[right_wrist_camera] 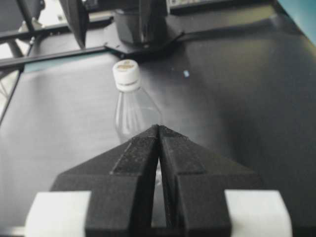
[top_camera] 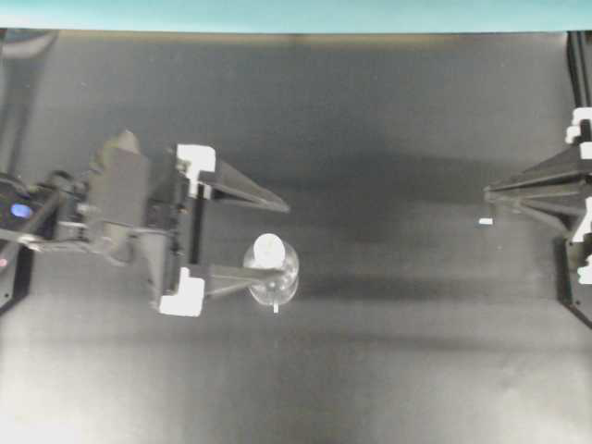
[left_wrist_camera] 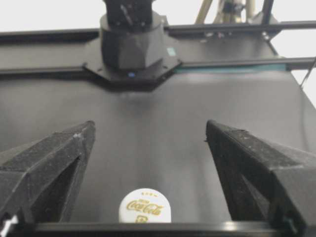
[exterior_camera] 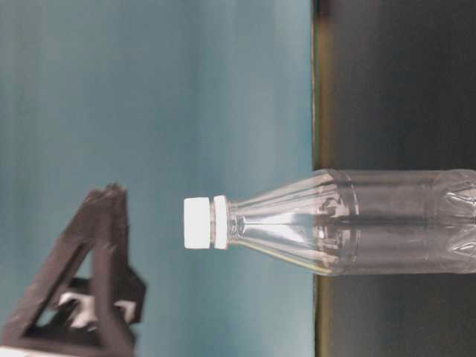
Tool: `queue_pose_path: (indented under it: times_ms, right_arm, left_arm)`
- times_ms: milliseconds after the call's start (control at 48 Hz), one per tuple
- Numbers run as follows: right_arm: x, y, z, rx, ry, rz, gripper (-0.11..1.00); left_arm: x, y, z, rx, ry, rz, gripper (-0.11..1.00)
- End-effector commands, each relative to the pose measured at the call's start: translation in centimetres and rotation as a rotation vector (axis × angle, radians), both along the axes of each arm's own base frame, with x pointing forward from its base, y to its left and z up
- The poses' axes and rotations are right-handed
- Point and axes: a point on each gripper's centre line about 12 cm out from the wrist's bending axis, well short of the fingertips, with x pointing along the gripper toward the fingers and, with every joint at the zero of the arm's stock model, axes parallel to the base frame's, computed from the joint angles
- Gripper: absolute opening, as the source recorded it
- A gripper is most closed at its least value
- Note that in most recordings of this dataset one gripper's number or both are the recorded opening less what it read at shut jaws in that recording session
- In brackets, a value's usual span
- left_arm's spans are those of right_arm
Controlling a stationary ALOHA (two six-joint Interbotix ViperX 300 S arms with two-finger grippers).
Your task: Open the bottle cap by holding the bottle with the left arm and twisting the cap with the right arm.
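The left hand [top_camera: 275, 237] is released, its two black triangular fingers spread wide; in the overhead view the lower finger crosses over the bottle [top_camera: 280, 275] while the upper one stands apart from it, so nothing is gripped; from the left wrist view the cap [left_wrist_camera: 145, 206] sits low between the fingers with bare tabletop [left_wrist_camera: 148, 143] on either side. The right hand [right_wrist_camera: 158, 129] is clenched on nothing, its rough black fingers pressed together into a point, white pads behind them; it hangs well apart from the bottle, at the right edge overhead. The bottle stands upright on the matte dark tabletop; it is clear, ribbed plastic with a tapering shoulder, topped by a white ridged screw cap bearing gold "Coca-Cola" script. A small pale scrap [top_camera: 485, 222] lies near the right hand; a teal wall [exterior_camera: 149, 89] backs the scene.
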Motion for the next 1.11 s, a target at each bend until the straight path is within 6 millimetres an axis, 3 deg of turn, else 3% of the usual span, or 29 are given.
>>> queue_pose_path:
  times_ms: [0,438,709,855,1084]
  right_arm:
    - [-0.1,0.0,1.2,0.034,-0.013,-0.006,0.0]
    - [0.1,0.0,1.1,0.159,0.028,-0.024,0.0]
    - [0.2,0.0,1.0,0.166,0.063,-0.025,0.0]
    - [0.5,0.1,0.9,0.183,0.099,-0.027,0.0]
    - [1.3,0.9,0.6,0.195,0.223,-0.002,0.0]
  left_arm:
    - [0.4,0.2,-0.9,-0.002,-0.007,0.002,0.96]
    - [2.3,-0.7,-9.5,-0.116,0.101,-0.028,0.96]
    - [2.2,-0.6,-14.3,-0.121,0.241,-0.014,0.96]
    - [1.9,0.4,-16.1,-0.127,0.296,0.015,0.96]
    - [2.0,0.1,-17.8,-0.126,0.341,0.012,0.96]
